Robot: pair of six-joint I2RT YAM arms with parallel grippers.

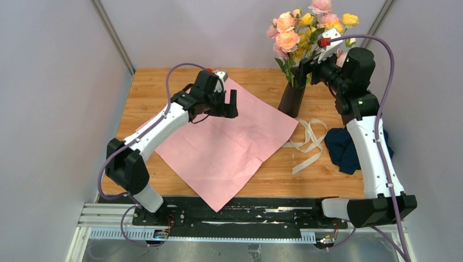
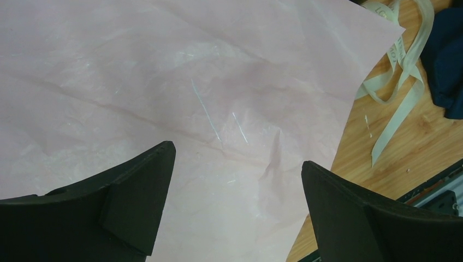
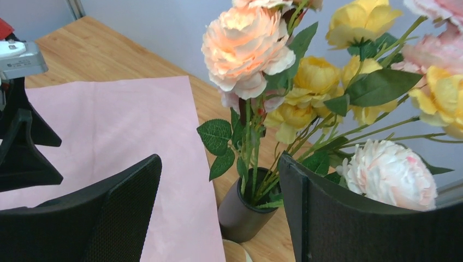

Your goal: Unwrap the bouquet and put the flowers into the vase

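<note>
The flowers (image 1: 306, 30), pink and yellow blooms with green leaves, stand with their stems in the black vase (image 1: 291, 99) at the back right. In the right wrist view, the flowers (image 3: 248, 43) rise from the vase (image 3: 237, 213). My right gripper (image 1: 304, 70) hovers open beside the stems above the vase mouth, holding nothing (image 3: 219, 157). The bouquet's pale pink wrapping paper (image 1: 218, 144) lies spread flat on the table. My left gripper (image 1: 225, 109) hangs open over the paper's far part, empty (image 2: 237, 154). The cream ribbon (image 1: 308, 139) lies loose right of the paper.
A dark blue cloth (image 1: 344, 150) is bunched on the wooden table (image 1: 147, 87) next to the right arm, just right of the ribbon (image 2: 401, 82). Grey walls close in the back and both sides. The paper's near corner overhangs the black rail (image 1: 262, 210) at the front.
</note>
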